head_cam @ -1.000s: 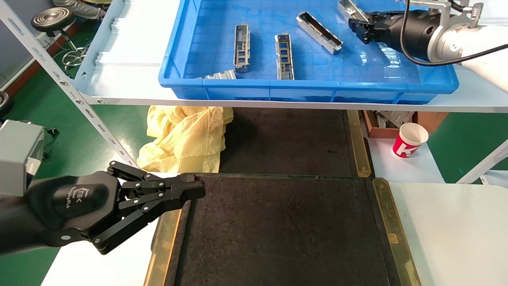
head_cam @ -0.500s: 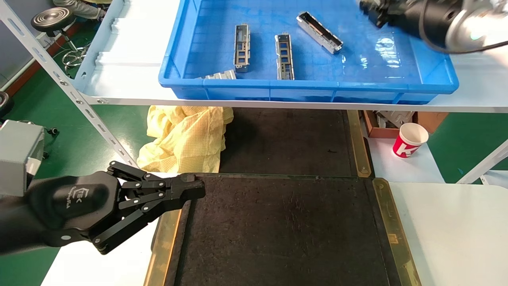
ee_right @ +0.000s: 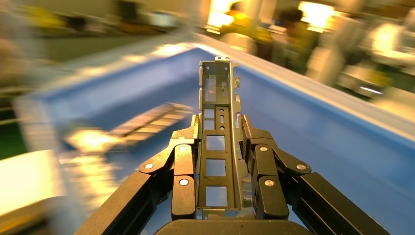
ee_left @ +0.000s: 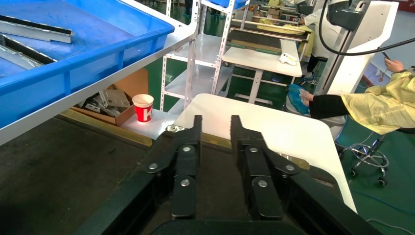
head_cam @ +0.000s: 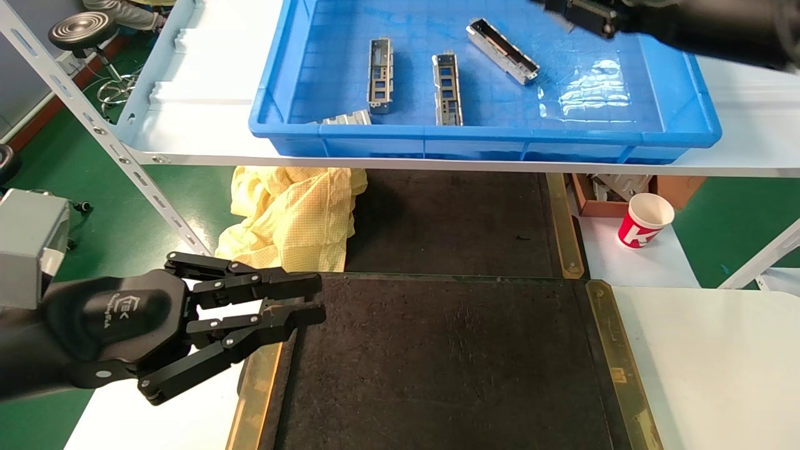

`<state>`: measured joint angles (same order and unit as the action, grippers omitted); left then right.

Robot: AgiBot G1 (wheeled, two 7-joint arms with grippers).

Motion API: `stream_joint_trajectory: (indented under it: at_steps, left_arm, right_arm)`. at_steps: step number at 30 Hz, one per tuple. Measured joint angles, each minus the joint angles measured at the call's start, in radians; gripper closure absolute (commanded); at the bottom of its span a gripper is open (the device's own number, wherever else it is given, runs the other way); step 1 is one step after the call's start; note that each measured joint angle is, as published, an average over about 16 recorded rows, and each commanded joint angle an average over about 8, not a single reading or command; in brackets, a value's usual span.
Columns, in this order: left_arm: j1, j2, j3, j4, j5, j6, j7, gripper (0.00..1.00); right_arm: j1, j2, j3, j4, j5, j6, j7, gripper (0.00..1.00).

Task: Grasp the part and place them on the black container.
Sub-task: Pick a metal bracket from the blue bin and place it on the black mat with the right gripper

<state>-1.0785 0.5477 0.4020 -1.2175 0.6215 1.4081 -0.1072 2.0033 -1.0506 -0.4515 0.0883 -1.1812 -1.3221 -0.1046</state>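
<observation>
"Two tools were in view. Where was the right tool [ee_right: 218, 128]?"

"It was up at the far right corner of the blue crate [head_cam: 700, 134], above the crate floor. Its fingers [ee_right: 182, 176] were closed tight on the part [ee_right: 219, 147], one on each long side, with the part running straight out along them and its far end sticking out past the tips. The cut-outs along its face were turned toward the wrist camera."

"And from the head camera?"

"The fingers and body of that tool [head_cam: 578, 11] showed from the top edge to the right edge, dark, with a bit of grey metal at the tip."

"What else lay in the crate?"

"Three similar brackets flat on the floor: two [head_cam: 380, 74] [head_cam: 447, 87] side by side near the middle and one [head_cam: 502, 42] slanted behind them. A fourth piece [head_cam: 342, 117] sat against the near wall."

"The left tool [head_cam: 312, 299]?"

"It hung at the far left corner of the black container [head_cam: 450, 362], over the brass strip, fingers [ee_left: 190, 147] a little apart and holding nothing."

"The container itself?"

"Bare, lying on the white desk [head_cam: 712, 362] below the shelf. A yellow cloth [head_cam: 294, 215] was heaped behind its left side, and a red and white paper cup [head_cam: 645, 220] stood off to the right."
</observation>
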Motion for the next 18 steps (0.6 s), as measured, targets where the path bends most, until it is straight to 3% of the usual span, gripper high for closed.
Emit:
stream_joint_trajectory:
  at_steps: [4,8,18]
  left_arm:
    - [0.0,0.0,0.0,0.0,0.0,0.0,0.0,0.0]
    - [0.0,0.0,0.0,0.0,0.0,0.0,0.0,0.0]
    - [0.0,0.0,0.0,0.0,0.0,0.0,0.0,0.0]
  right_arm:
    - [-0.015,0.033,-0.004,0.028,0.012,-0.148,0.022,1.0]
    - [-0.048,0.065,-0.019,0.091,0.036,-0.244,0.058,1.0]
    - [-0.191,0.164,-0.131,0.406,0.16,-0.283,0.169,1.0]
